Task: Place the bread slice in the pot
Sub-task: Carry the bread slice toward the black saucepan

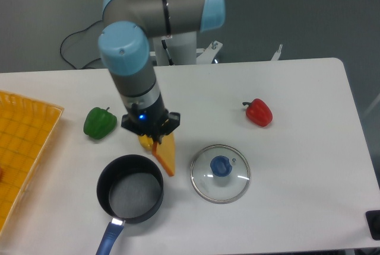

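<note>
The bread slice [165,158] hangs from the gripper [155,142], tilted, with its lower tip pointing down just beside the right rim of the pot [130,195]; from my camera I cannot tell how high it is above the table [297,101], and I cannot say if it touches the rim. The fingers are closed on the upper edge of the slice, but I see them badly, because the black body of the gripper and the wrist cover them from above, so only a small dark part shows at the top of the slice. The pot stands at the front left, I see its grey inside with nothing in it, and its blue handle [108,238] is cut off by the bottom edge of the picture. Behind the slice, 1 yellow pepper [145,142] is almost fully hidden under the gripper; I see only a small yellow piece of it. The green pepper [99,123] lies to the left, the red pepper [259,112] lies well apart on the right, and the glass lid [220,173] with a blue knob lies flat near the slice. The orange tray [24,142] is cut by the left edge.
</note>
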Robot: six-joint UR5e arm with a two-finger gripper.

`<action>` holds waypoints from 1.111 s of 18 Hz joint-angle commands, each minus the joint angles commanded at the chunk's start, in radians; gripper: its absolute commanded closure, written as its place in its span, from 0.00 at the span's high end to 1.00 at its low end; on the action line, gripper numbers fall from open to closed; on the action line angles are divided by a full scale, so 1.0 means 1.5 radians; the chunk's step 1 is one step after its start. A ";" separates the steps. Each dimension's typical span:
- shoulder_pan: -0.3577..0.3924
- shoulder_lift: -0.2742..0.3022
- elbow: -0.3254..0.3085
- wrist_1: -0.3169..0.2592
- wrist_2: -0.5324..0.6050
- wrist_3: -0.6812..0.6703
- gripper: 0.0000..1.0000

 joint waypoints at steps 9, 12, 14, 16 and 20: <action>-0.023 -0.013 0.019 0.010 0.025 -0.043 0.03; -0.037 -0.045 0.053 0.013 0.075 -0.061 0.03; -0.042 -0.049 0.056 0.013 0.081 -0.072 0.03; -0.042 -0.050 0.056 0.013 0.082 -0.074 0.03; -0.042 -0.059 0.056 0.013 0.086 -0.072 0.03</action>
